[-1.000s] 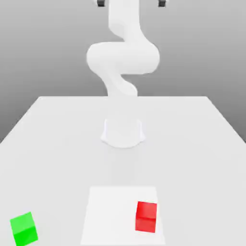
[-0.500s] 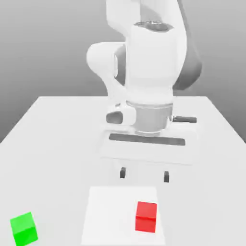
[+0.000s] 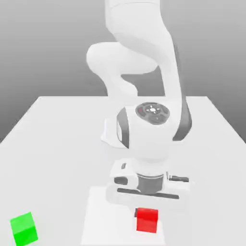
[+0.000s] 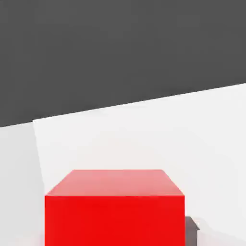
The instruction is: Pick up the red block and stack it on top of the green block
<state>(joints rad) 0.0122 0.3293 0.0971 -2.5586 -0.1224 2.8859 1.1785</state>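
The red block (image 3: 147,220) rests on a lighter white square (image 3: 98,216) near the table's front edge. My gripper (image 3: 147,209) has come straight down over it, its wide white hand sitting just above the block. In the hand view the red block (image 4: 115,211) looms very close, with a dark fingertip (image 4: 192,229) pressed against its side. The gripper is shut on the red block, which still sits on the surface. The green block (image 3: 24,229) stands alone at the front corner on the exterior view's left, far from the gripper.
The white table (image 3: 53,139) stretches back to the arm's round base (image 3: 109,135) at its middle. The arm's bulky wrist and elbow hang over the table's centre, between the base and the red block.
The arm swung down from high above the table until its hand settled over the red block. The fingers went from wide open to shut around it. Neither block has moved.
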